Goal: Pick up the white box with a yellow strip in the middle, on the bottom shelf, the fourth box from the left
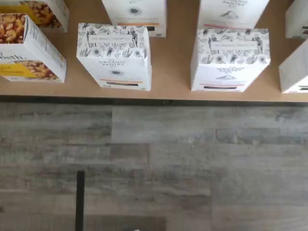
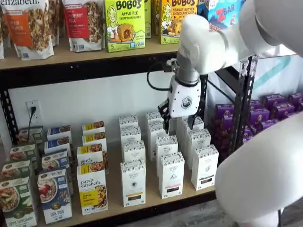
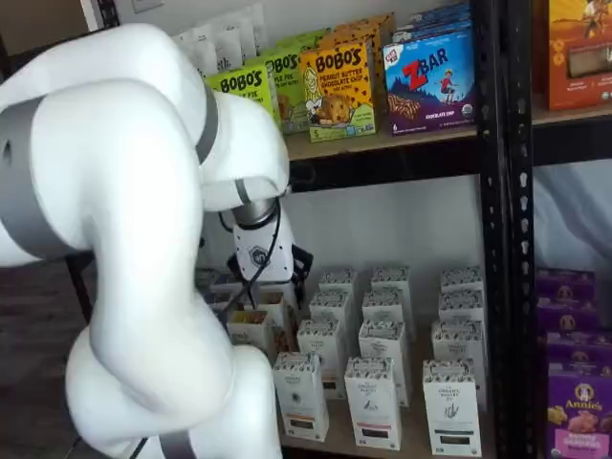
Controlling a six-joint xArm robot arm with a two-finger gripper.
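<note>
The white box [image 1: 115, 55] has a speckled black-patterned top and a dark label with an orange-yellow strip low on its front. It stands at the front of the bottom shelf [image 1: 168, 91], just right of a Purely Elizabeth box [image 1: 29, 50]. It shows in both shelf views [image 2: 133, 182] [image 3: 301, 397]. My gripper [image 2: 178, 124] hangs in front of the shelf, above and to the right of the box and apart from it. Its two black fingers [image 2: 165, 116] show a gap and hold nothing. In a shelf view the gripper's white body [image 3: 260, 256] and black fingers are plain.
Similar white cartons [image 1: 230, 60] [image 2: 171, 174] stand right of and behind the box in rows. Granola boxes [image 2: 54, 194] fill the shelf's left. Purple boxes [image 2: 277, 106] sit right of the black upright [image 2: 244, 104]. Grey plank floor [image 1: 159, 163] lies in front of the shelf.
</note>
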